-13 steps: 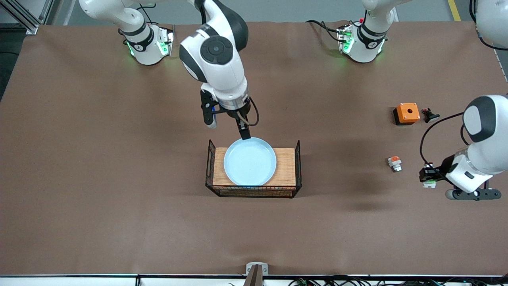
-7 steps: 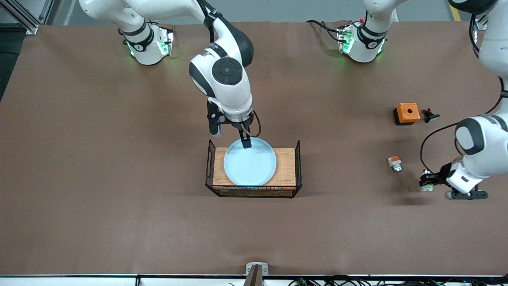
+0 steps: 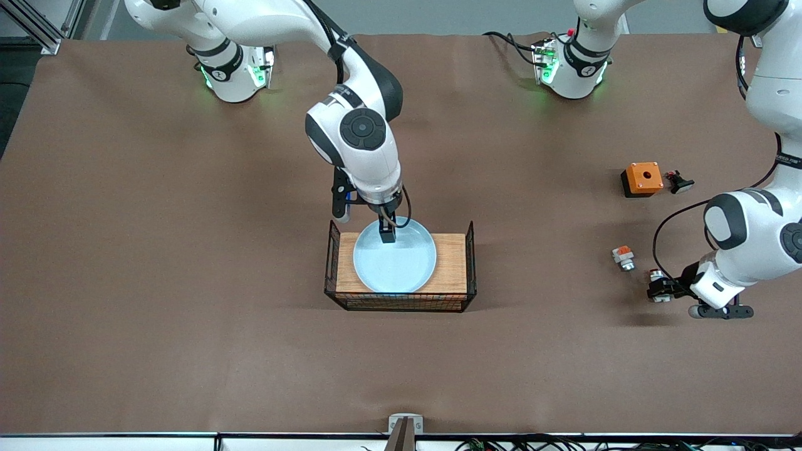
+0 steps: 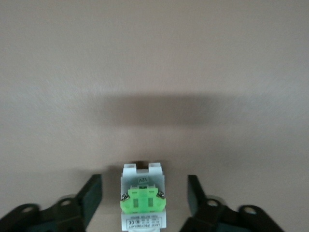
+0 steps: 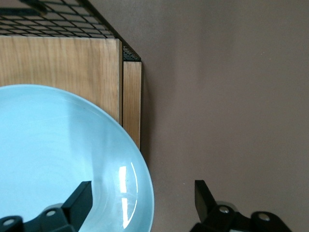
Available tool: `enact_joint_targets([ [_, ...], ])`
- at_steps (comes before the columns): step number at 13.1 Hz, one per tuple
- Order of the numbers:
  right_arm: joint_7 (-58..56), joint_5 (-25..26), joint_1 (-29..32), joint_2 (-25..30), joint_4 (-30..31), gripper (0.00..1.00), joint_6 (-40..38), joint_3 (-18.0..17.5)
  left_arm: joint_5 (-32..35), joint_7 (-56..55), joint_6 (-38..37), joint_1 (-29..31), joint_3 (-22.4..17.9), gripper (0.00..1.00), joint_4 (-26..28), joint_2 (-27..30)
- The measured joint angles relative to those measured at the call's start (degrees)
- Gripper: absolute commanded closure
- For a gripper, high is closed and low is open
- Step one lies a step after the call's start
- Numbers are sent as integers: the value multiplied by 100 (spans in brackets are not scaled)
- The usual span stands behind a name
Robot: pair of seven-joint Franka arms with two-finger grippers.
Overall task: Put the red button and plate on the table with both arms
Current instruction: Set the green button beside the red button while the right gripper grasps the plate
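The red button (image 4: 143, 200), a white block with a green patch, lies on the brown table (image 3: 188, 250) between the fingers of my left gripper (image 4: 145, 182). The gripper is open, with a gap on each side of the button. In the front view this gripper (image 3: 661, 291) is low at the left arm's end of the table, and the button's (image 3: 656, 274) dark red cap shows at its tip. The pale-blue plate (image 3: 395, 260) rests on the wooden-topped wire crate (image 3: 452, 263). My right gripper (image 3: 364, 224) stands open astride the plate's (image 5: 58, 145) rim, one finger (image 5: 82, 193) over the plate's inside and the other outside it.
An orange box (image 3: 642, 178) and a black push-button (image 3: 678, 181) lie farther from the front camera than the left gripper. A white piece with an orange patch (image 3: 623, 257) sits just beside the left gripper, toward the crate. The crate has raised black wire ends (image 3: 470, 250).
The left gripper has come down to the table, shifted slightly toward the crate, and opened off the red button. The right gripper has lowered until its fingers straddle the plate's rim.
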State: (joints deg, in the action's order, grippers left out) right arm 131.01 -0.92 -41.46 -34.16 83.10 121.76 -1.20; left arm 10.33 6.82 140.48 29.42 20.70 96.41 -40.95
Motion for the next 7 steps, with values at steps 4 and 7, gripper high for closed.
enact_joint_targets([
  [4, 5, 4, -3, -63, -18, 59, 94, -1, 1, -487, -1096, -11, 457, 0, -179, 1084],
  [7, 4, 30, -10, -67, -53, 76, 109, -6, 1, -1049, -2084, -27, 751, 0, -232, 2156],
])
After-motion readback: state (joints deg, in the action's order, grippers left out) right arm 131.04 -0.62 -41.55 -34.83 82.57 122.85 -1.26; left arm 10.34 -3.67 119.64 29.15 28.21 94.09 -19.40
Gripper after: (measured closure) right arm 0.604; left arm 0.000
